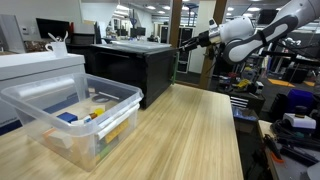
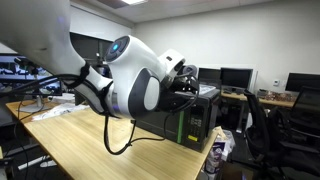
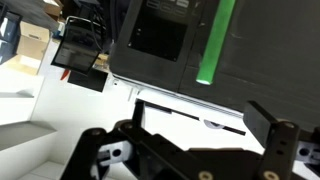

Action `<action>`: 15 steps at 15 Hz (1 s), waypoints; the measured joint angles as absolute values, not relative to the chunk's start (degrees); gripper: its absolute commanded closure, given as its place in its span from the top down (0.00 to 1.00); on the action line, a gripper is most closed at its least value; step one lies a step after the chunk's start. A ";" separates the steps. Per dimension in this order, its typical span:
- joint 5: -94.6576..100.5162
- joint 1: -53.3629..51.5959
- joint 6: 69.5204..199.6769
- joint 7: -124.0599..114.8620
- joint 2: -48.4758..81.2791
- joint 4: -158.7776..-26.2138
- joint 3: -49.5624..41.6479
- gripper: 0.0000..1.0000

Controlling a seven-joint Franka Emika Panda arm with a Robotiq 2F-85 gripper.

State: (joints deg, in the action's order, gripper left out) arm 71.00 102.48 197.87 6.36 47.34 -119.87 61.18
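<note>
Gripper (image 3: 182, 128) jaws stand wide apart in the wrist view, nothing between the fingers (image 3: 278, 140); it holds nothing. In an exterior view the gripper (image 1: 186, 42) hangs in the air off the upper corner of the black microwave (image 1: 130, 70), near it but not touching. That microwave (image 2: 196, 125) stands at the far end of the wooden table (image 1: 190, 130), and its face fills the upper wrist view, black microwave (image 3: 255, 55) with a bright green stripe (image 3: 213, 40) running down it. Table surface: light wood grain, table (image 2: 80, 150) also seen from behind the arm, with white paper (image 2: 55, 112) lying on it. At the near end sits a clear plastic bin (image 1: 38, 125) with blue and yellow items inside, too small to name, well apart from the gripper. Room: open office or lab, ceiling strip lights, desks with dark monitors (image 2: 235, 77), an office chair (image 2: 262, 120).
</note>
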 measured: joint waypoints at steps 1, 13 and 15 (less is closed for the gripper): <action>72.24 102.86 198.01 6.36 47.45 -120.68 61.71 1.00; 72.33 100.46 197.70 6.30 47.33 -120.30 62.42 1.00; 72.52 100.33 196.83 6.30 47.33 -120.53 62.30 1.00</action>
